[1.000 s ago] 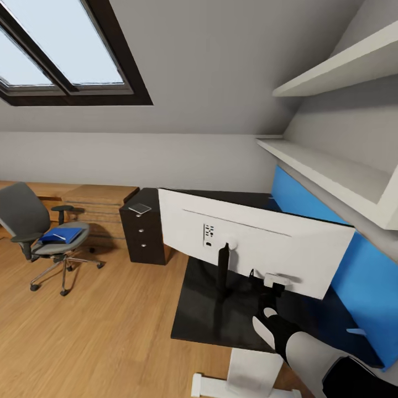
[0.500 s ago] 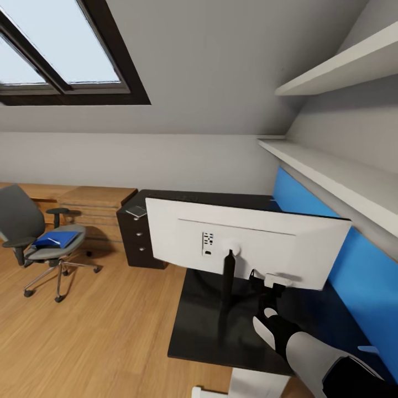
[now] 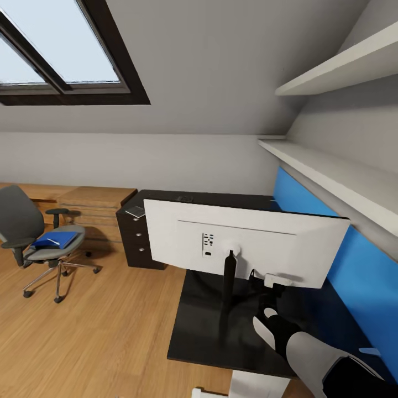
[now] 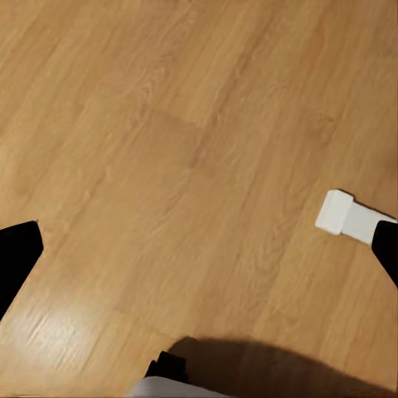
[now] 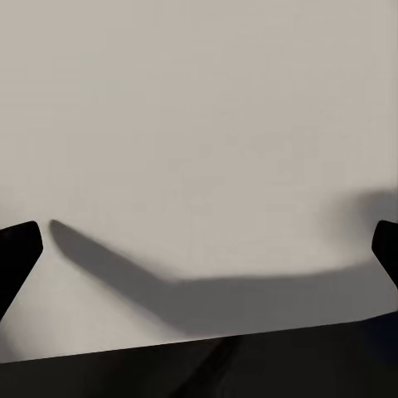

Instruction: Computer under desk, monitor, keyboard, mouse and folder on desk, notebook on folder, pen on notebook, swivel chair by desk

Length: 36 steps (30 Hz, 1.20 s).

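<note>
The tabletop (image 3: 204, 326), a long glossy black L, runs away from the right tool (image 3: 275, 287) toward the far wall, and on it stands the monitor (image 3: 243, 243), its pale back turned to me and its lower edge right at that tool. From the right wrist the fingers look spread wide with the monitor's pale back close in front of them, though I cannot tell whether they touch it, so my guess is the monitor step is in hand: it sits on the tabletop but faces the wall side, and the next move would call for a careful turn or nudge without tipping the thin stand (image 3: 225, 287). Well off to the tool's left, across the plank floor (image 3: 94, 331), waits the swivel chair (image 3: 38, 243), far from the tabletop; its seat is carrying something, the blue folder (image 3: 54, 239) lying flat on it. At the far corner of the tabletop, beyond the monitor, lies a small grey flat piece that is probably the notebook (image 3: 135, 210). The left tool (image 4: 199, 265) hangs spread over bare floor near a white leg foot (image 4: 348, 217), holding nothing.
</note>
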Tool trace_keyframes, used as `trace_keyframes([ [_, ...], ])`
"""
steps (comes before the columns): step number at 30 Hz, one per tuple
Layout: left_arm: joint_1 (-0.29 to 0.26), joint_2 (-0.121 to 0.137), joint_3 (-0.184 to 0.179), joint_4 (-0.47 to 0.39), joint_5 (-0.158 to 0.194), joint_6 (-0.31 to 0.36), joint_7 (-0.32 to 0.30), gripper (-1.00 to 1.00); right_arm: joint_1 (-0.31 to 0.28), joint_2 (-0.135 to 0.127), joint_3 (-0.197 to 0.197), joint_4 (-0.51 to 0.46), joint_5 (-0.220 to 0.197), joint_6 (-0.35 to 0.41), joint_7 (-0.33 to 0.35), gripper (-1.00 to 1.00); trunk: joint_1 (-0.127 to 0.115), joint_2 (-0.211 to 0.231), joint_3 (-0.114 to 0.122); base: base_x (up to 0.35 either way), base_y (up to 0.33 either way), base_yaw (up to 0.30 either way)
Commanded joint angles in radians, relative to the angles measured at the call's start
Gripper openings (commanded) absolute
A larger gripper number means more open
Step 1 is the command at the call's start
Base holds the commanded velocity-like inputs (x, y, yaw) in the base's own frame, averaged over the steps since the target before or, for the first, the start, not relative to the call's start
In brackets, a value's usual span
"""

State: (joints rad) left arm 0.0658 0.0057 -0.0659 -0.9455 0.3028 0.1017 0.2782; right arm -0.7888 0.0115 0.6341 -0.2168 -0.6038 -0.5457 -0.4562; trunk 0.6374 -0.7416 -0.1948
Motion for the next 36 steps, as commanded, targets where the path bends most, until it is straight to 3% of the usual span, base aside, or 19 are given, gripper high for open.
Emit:
trace_keyframes([
  [1, 0.0, 0.001, 0.012, -0.004, 0.006, 0.005, 0.007, 1.0, -0.001, 0.0, 0.007, 0.001, -0.008, -0.003, -0.005, 1.0, 0.0, -0.001, -0.001, 0.0, 0.0, 0.0],
  [8, 0.0, 0.004, 0.098, -0.025, 0.007, 0.004, 0.006, 1.0, -0.001, -0.002, 0.006, 0.002, -0.01, -0.003, -0.007, 1.0, 0.0, -0.001, -0.001, 0.0, 0.0, 0.0],
  [9, 0.0, 0.004, 0.106, -0.027, 0.007, 0.004, 0.006, 1.0, -0.001, -0.008, 0.005, 0.001, -0.011, -0.002, -0.008, 1.0, 0.0, -0.001, -0.001, 0.006, 0.0, 0.0],
  [10, 0.0, 0.005, 0.115, -0.03, 0.007, 0.004, 0.006, 1.0, -0.001, -0.035, 0.002, 0.001, -0.014, 0.005, -0.008, 1.0, 0.0, -0.001, -0.001, 0.055, 0.0, 0.0],
  [14, 0.0, 0.005, 0.122, -0.032, 0.007, 0.003, 0.006, 1.0, -0.001, -0.08, -0.008, -0.002, -0.03, 0.01, -0.008, 1.0, 0.0, -0.001, -0.001, 0.048, 0.0, 0.0],
  [21, 0.0, 0.004, 0.133, -0.032, 0.006, -0.061, 0.006, 1.0, -0.001, -0.128, -0.061, -0.004, -0.137, 0.036, -0.006, 1.0, 0.0, -0.001, -0.001, 0.009, 0.0, 0.0],
  [36, 0.0, 0.002, 0.133, -0.03, 0.004, -0.071, 0.004, 1.0, -0.001, -0.136, -0.066, -0.006, -0.149, 0.062, -0.005, 1.0, 0.0, -0.001, -0.001, 0.078, 0.0, 0.0],
])
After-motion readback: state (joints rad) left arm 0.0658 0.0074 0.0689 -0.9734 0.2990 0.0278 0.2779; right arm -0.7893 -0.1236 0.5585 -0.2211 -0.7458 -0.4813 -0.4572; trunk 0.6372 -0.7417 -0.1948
